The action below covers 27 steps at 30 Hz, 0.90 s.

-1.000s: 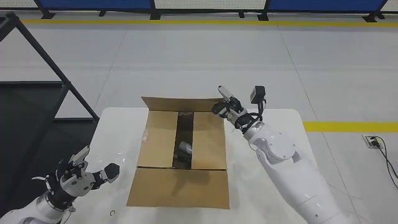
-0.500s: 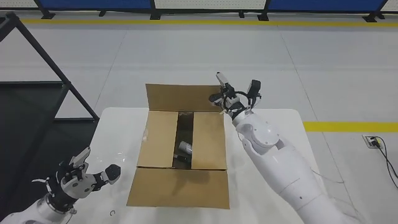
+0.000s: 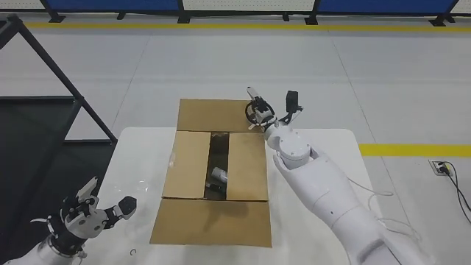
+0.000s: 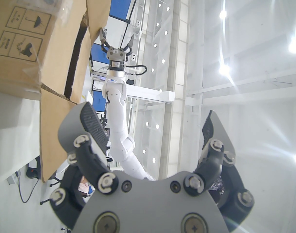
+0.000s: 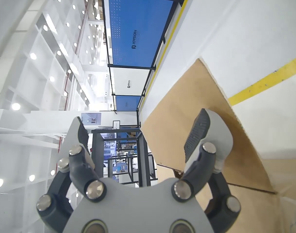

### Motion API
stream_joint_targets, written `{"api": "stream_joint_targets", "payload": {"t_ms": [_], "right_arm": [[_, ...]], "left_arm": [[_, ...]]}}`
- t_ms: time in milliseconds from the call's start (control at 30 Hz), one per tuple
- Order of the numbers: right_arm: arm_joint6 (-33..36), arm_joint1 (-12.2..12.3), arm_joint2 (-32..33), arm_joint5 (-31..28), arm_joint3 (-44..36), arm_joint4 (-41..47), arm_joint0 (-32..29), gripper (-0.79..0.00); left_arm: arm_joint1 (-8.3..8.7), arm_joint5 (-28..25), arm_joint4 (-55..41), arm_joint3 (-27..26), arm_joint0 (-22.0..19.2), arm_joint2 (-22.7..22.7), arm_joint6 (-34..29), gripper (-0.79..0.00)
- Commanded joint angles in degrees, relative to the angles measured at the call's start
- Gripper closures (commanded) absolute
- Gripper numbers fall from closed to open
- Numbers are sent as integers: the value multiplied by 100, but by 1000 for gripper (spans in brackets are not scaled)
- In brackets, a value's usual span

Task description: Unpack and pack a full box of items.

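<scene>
The cardboard box (image 3: 246,169) sits in the middle of the white table (image 3: 140,154). Its two side flaps (image 3: 186,164) are folded inward and leave a dark slot between them. A pale item (image 3: 218,175) lies down in that slot; what it is cannot be told. The near flap (image 3: 212,223) is spread flat toward the robot, and the far flap (image 3: 213,115) is laid open away from it.

The right gripper (image 3: 272,101) is at the box's far right corner, just beside the end of the far flap. Its jaws are spread wide and hold nothing. In the right wrist view, one finger (image 5: 201,132) of this gripper (image 5: 138,127) stands over the brown flap (image 5: 177,112); whether it touches the flap cannot be told.

The left gripper (image 3: 107,199) is off the box's near left corner, well apart from the cardboard. It is also spread wide and holds nothing. The left wrist view looks past this gripper (image 4: 149,120) and up along the box's side wall (image 4: 41,37) to the right gripper (image 4: 116,42) at the flap's edge.
</scene>
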Motion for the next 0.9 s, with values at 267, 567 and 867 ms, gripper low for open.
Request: {"api": "stream_joint_targets", "payload": {"t_ms": [267, 567, 867], "right_arm": [[625, -297, -104, 315, 692, -217, 230, -785], [1017, -389, -3, 319, 1040, -359, 300, -785], [1386, -352, 334, -265, 1049, -173, 271, -785]], "left_arm": [[0, 0, 0, 0, 0, 0, 0, -785], [0, 0, 0, 0, 0, 0, 0, -785], [0, 0, 0, 0, 0, 0, 0, -785]]}}
